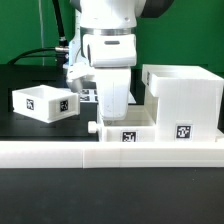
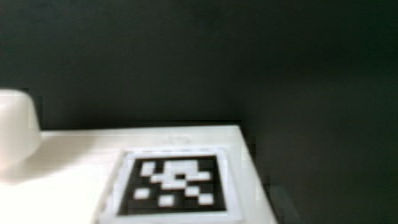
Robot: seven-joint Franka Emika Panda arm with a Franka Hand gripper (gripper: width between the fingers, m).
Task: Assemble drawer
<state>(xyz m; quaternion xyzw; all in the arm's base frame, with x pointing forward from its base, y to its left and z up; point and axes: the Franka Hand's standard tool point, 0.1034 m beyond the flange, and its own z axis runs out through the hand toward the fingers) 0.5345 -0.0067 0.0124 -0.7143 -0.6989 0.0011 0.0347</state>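
A small open-topped white box (image 1: 44,102) with a marker lies at the exterior view's left. The larger cube-shaped casing (image 1: 186,98), open on top, stands at the right with a marker on its front. A second low white box (image 1: 122,131) with a marker and a small knob lies in front, against the casing. My gripper (image 1: 113,109) hangs straight down just behind and over this low box. In the wrist view a white face with a marker (image 2: 175,185) fills the near part. My fingertips are not clear, so open or shut cannot be told.
The long low white border wall (image 1: 110,153) runs across the front. The marker board (image 1: 88,95) lies behind my gripper. A blurred white rounded shape (image 2: 15,128) shows at the wrist view's edge. The table is black, with a green backdrop and black cables behind.
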